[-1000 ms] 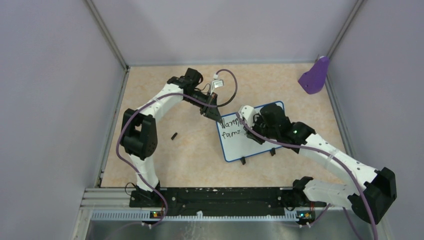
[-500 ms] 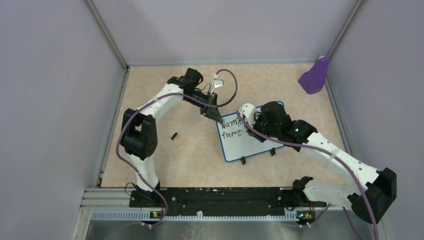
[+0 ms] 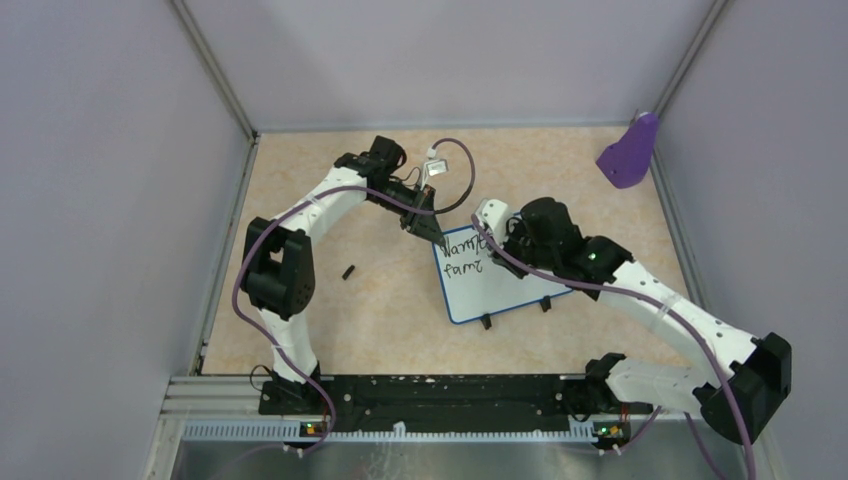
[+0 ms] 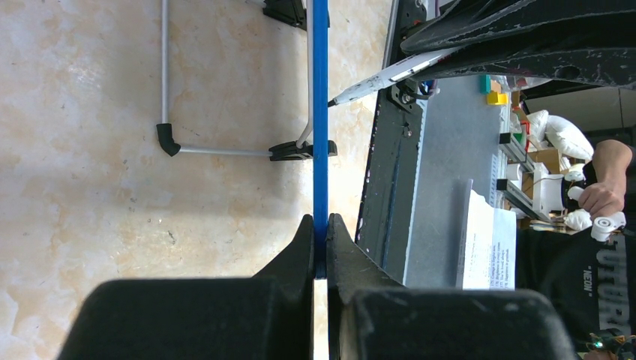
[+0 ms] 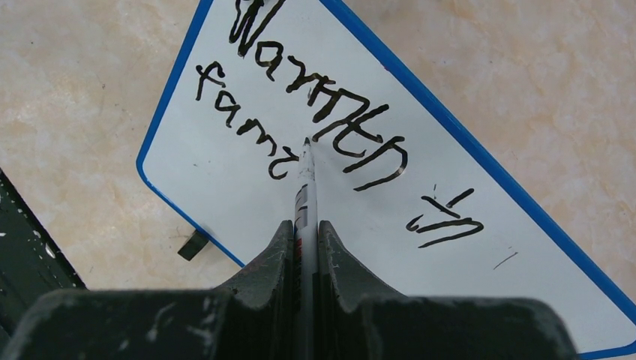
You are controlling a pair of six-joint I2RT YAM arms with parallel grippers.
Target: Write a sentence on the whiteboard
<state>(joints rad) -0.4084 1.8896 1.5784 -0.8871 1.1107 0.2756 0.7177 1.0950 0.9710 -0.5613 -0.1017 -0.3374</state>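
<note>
The whiteboard [image 3: 500, 285], white with a thin blue rim, lies mid-table and shows in the right wrist view [image 5: 225, 180]. The sentence [image 5: 330, 105] reads "Warmth in" above "fami" in black. My left gripper [image 3: 427, 229] is shut on the board's blue rim [image 4: 320, 150] at its far-left corner. My right gripper [image 3: 503, 240] is shut on a white marker [image 5: 305, 187]; its tip sits on the board just past "fami". The marker also shows in the left wrist view [image 4: 382, 75].
A purple scoop-shaped object [image 3: 630, 152] leans in the far right corner. A small black cap [image 3: 348, 271] lies on the table left of the board. The board's black feet [image 3: 486, 321] point toward the arm bases. Grey walls enclose the table.
My right gripper with the marker has shifted slightly away across the board. The left arm and the board have stayed still.
</note>
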